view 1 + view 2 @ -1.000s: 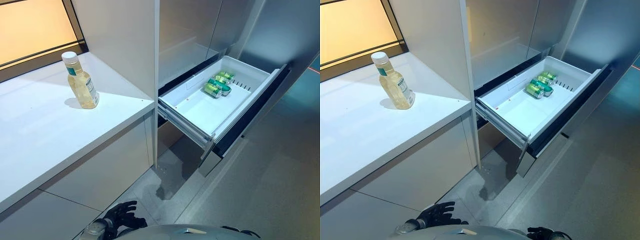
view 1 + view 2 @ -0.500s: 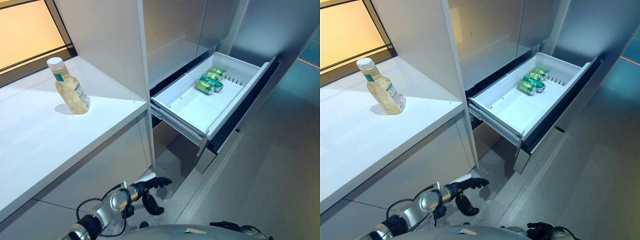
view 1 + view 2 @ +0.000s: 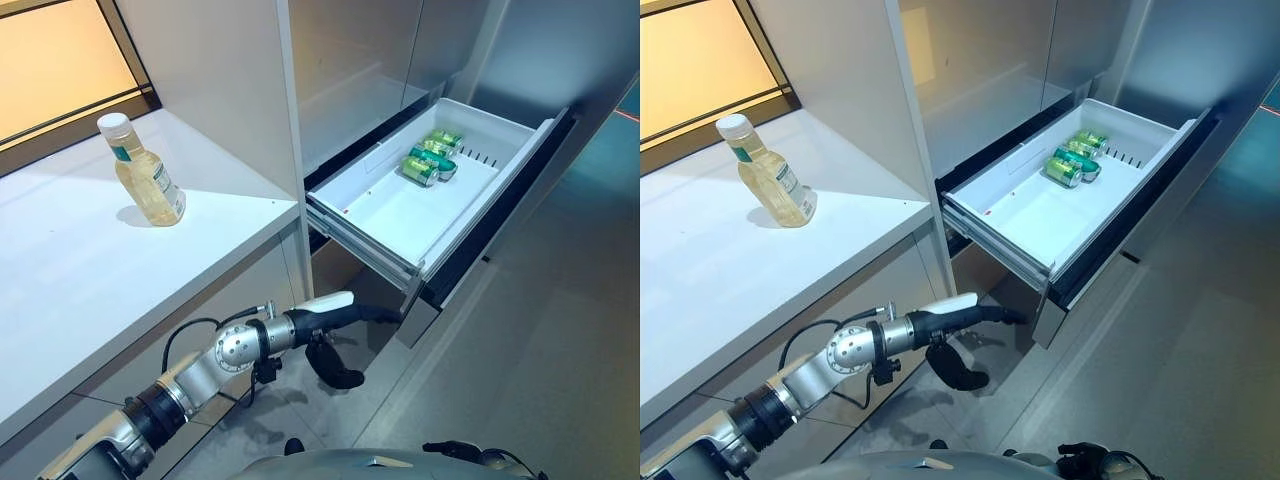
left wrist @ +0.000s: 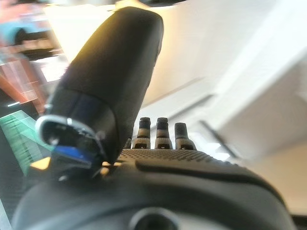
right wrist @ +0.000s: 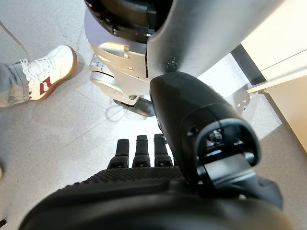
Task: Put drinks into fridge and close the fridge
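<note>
A bottle of pale yellow drink with a white cap stands upright on the white counter. Green cans lie at the far end of the open white fridge drawer. My left hand is open and empty, its fingers stretched out just below the drawer's front corner, well below and to the right of the bottle. Its fingers show straight in the left wrist view. My right hand is open and hangs low at my side, with its fingers pointing at the floor.
The drawer's dark front panel juts out over the grey floor. A tall white cabinet wall stands between the counter and the fridge. A person's white shoe is on the floor beside me.
My left arm has risen from low at my side and reached forward, so the hand is now under the drawer's front corner. The camera has shifted a little. Bottle and cans have not moved.
</note>
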